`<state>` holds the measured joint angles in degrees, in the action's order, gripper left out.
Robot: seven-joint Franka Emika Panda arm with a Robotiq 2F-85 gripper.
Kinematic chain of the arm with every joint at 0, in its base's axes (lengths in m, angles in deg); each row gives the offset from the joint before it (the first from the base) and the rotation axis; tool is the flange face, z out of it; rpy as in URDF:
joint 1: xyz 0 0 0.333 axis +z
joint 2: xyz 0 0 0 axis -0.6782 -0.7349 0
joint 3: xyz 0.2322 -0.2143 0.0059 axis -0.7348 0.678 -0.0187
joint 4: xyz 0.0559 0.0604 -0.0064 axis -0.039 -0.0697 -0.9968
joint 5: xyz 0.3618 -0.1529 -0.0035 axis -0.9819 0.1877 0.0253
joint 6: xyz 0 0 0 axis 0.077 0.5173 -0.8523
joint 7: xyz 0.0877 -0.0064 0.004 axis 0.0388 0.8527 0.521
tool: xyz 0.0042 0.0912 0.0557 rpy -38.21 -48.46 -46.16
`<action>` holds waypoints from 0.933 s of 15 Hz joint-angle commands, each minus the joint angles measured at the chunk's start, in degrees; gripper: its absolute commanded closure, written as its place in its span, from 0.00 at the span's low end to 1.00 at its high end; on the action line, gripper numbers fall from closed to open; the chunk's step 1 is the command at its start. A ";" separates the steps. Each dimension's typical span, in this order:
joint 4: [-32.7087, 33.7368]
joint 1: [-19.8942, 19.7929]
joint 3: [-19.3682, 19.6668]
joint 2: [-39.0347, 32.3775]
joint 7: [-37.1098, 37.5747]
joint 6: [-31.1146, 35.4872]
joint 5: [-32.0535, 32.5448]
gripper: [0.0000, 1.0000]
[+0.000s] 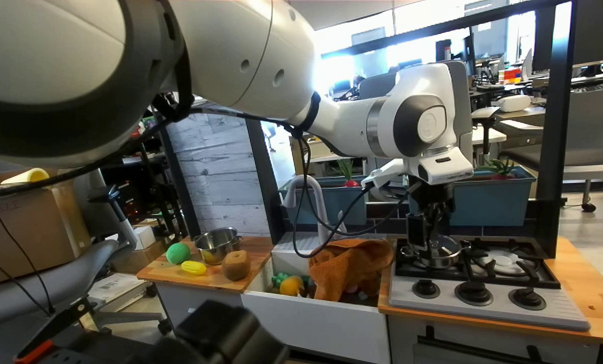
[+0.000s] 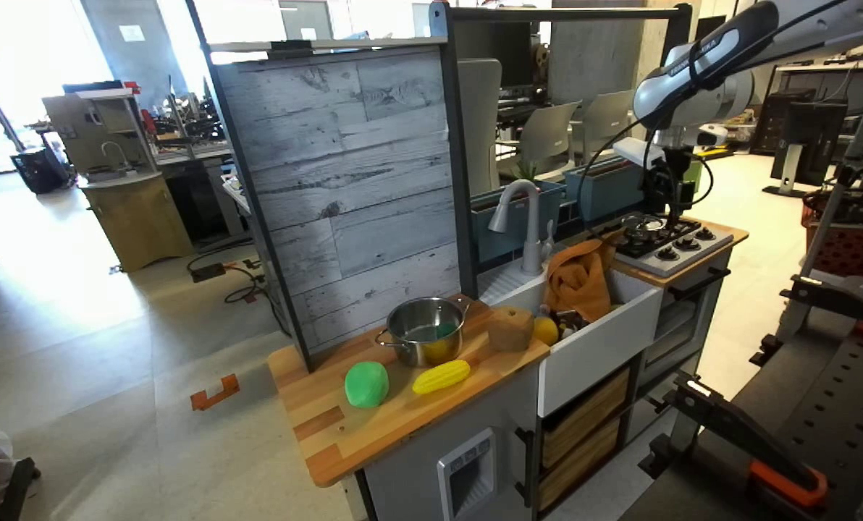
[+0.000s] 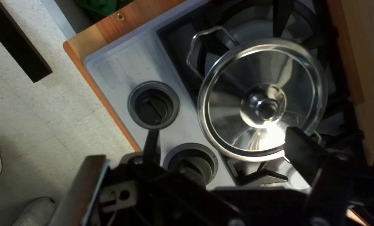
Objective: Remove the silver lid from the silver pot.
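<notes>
The silver lid (image 3: pixel 227 91) sits on the silver pot (image 1: pixel 440 262), with its round knob (image 3: pixel 265 108) at the middle. The pot stands on the stove, also seen in an exterior view (image 2: pixel 645 230), and a wire handle (image 3: pixel 191 47) sticks out from its side. My gripper (image 3: pixel 223 139) is open and empty. In the wrist view its fingers are wide apart; one overlaps the lid's edge and the other lies over the stove knobs' side. The lid's knob is beyond the fingertips. In an exterior view the gripper (image 1: pixel 425 237) hangs low at the pot, partly hiding it.
The stove (image 1: pixel 483 303) has black grates and front knobs. Blue planters (image 1: pixel 493 199) stand behind it. An orange towel (image 1: pixel 352 268) drapes into the sink beside it. A lidless pot (image 2: pixel 424 333), green ball (image 2: pixel 366 384), yellow corn (image 2: pixel 441 377) and brown object (image 2: pixel 510 329) stand on the far counter.
</notes>
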<state>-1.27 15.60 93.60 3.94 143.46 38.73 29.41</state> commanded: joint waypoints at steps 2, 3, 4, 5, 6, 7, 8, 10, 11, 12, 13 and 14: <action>0.27 0.30 0.36 -0.24 3.08 -1.22 -0.20 0.00; 0.27 0.44 0.58 -0.25 3.85 -1.31 -0.03 0.00; 0.30 0.41 0.51 -0.26 4.67 -1.28 -0.16 0.00; 0.37 0.02 0.13 -0.25 2.77 -0.88 0.00 0.00; 0.39 0.02 0.14 -0.27 2.93 -0.89 0.02 0.00; 0.38 0.02 0.14 -0.26 2.93 -0.89 0.03 0.00; 0.38 0.01 0.14 -0.26 2.93 -0.89 0.03 0.00; 0.38 0.01 0.14 -0.26 2.93 -0.89 0.03 0.00; 0.39 0.01 0.14 -0.26 2.93 -0.89 0.03 0.00; 0.39 0.01 0.14 -0.26 2.93 -0.89 0.03 0.00; 0.39 0.01 0.14 -0.26 2.93 -0.89 0.03 0.00; 0.39 0.01 0.14 -0.26 2.93 -0.89 0.03 0.00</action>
<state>-1.60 15.66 93.67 3.94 146.40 38.27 29.50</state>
